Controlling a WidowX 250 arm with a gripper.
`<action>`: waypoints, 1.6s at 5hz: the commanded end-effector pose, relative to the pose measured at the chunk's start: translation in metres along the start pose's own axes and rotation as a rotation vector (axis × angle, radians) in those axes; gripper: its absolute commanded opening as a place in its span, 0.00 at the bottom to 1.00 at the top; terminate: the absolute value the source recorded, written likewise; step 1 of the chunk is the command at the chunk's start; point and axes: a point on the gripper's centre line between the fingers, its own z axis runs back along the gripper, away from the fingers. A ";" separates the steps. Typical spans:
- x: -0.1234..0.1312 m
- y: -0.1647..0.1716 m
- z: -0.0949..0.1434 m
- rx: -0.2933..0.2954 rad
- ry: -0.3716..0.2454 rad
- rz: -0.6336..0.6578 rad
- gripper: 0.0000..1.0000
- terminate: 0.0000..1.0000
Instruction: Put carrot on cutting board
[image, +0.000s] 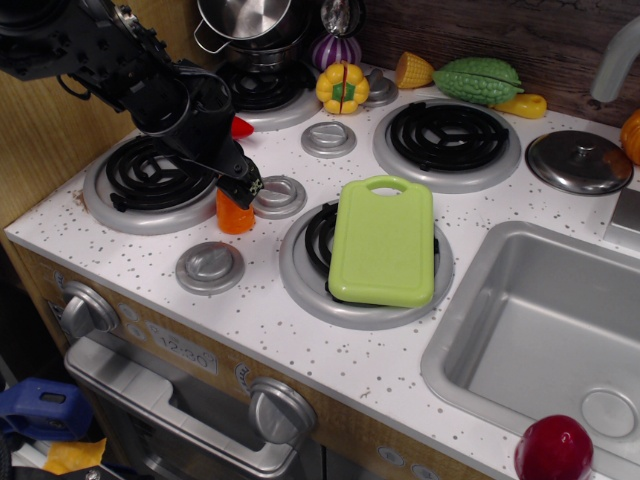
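The orange carrot (235, 217) stands on the white counter between the front-left burner (150, 180) and a silver knob (279, 196). My black gripper (242, 188) comes down from the upper left and sits on the carrot's top, its fingers wide open around it and hiding the tip. The carrot's base still rests on the counter. The lime-green cutting board (385, 242) lies flat on the front-middle burner, to the right of the carrot, with its handle hole at the far end.
A red chili (240, 127) peeks out behind my arm. A second knob (209, 267) lies in front of the carrot. A pot (250, 20), a yellow pepper (342, 88) and other toy food stand at the back. The sink (540, 320) is at the right.
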 end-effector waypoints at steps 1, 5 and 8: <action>0.002 0.012 -0.001 -0.008 -0.045 0.011 1.00 0.00; 0.011 0.011 -0.018 -0.018 -0.114 0.042 0.00 0.00; 0.048 0.001 0.019 -0.004 -0.067 0.077 0.00 0.00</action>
